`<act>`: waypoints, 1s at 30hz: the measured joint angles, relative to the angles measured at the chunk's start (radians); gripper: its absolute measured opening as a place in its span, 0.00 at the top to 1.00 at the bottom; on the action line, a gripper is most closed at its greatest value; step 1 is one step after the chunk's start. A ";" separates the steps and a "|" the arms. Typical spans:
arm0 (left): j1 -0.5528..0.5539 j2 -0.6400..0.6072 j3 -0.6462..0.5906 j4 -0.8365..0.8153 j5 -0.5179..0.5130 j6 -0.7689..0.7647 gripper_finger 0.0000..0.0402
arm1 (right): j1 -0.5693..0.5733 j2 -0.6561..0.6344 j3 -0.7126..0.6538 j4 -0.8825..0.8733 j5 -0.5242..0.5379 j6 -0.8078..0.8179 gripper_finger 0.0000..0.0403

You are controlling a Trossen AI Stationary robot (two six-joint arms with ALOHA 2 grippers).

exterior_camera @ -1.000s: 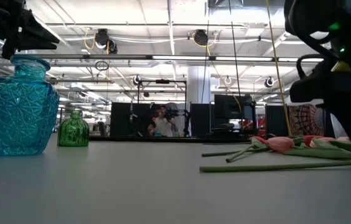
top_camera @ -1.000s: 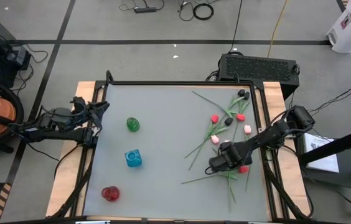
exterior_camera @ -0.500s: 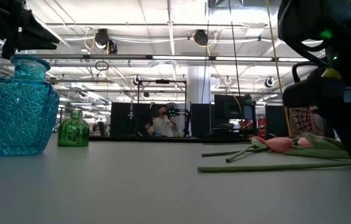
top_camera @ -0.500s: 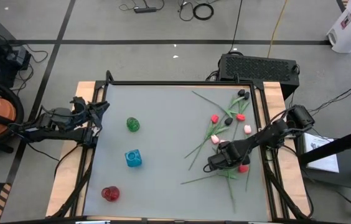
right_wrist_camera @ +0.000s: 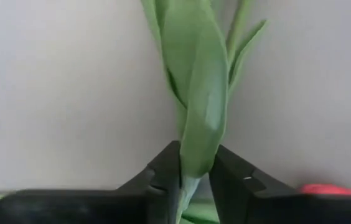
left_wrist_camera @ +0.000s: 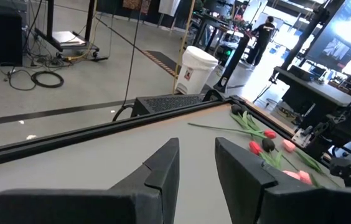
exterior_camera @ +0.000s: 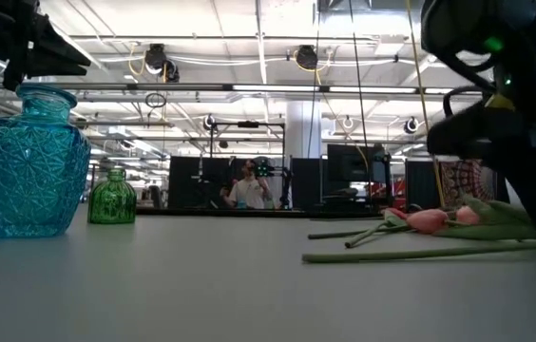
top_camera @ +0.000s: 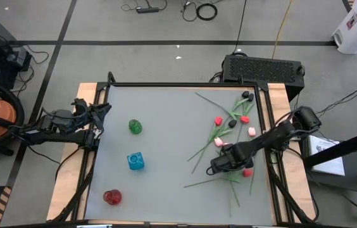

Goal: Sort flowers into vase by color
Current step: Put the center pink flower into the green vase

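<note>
The desk [top_camera: 166,152] is big, flat and smooth grey, with a wooden edge. On its left side stand three small glass vases in a row: a green vase [top_camera: 135,126], a bumpy blue vase [top_camera: 135,161] and a red vase [top_camera: 111,197]. The flowers [top_camera: 232,130] lie in a messy pile on the right side, well apart from the vases. They have long thin green stems, soft leaves and little bud heads in pink, red and black. The right gripper [top_camera: 219,166] is down low at the near end of the pile. Its fingers [right_wrist_camera: 166,171] squeeze a folded green leaf and stem [right_wrist_camera: 197,106], with a red bud [right_wrist_camera: 325,188] just beside them. The left gripper [top_camera: 99,114] waits at the left edge of the desk, its fingers [left_wrist_camera: 163,165] a little apart and holding nothing. Here is what I think could go wrong. The leaf is thin and slippery, so it may slide out when the arm lifts. The stems cross each other, so one flower may drag others along. The vase mouths look small, so a bendy stem could miss and tip a vase.
</note>
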 joint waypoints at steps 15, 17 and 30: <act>0.000 0.000 0.000 0.000 0.000 0.000 0.73 | 0.000 -0.042 0.005 0.002 0.048 0.017 0.83; 0.000 0.000 0.000 0.000 0.000 0.000 0.73 | 0.000 -0.042 0.005 0.002 0.048 0.022 0.85; 0.000 0.000 0.000 0.000 0.000 0.000 0.73 | 0.000 -0.042 0.005 0.002 0.048 0.027 0.98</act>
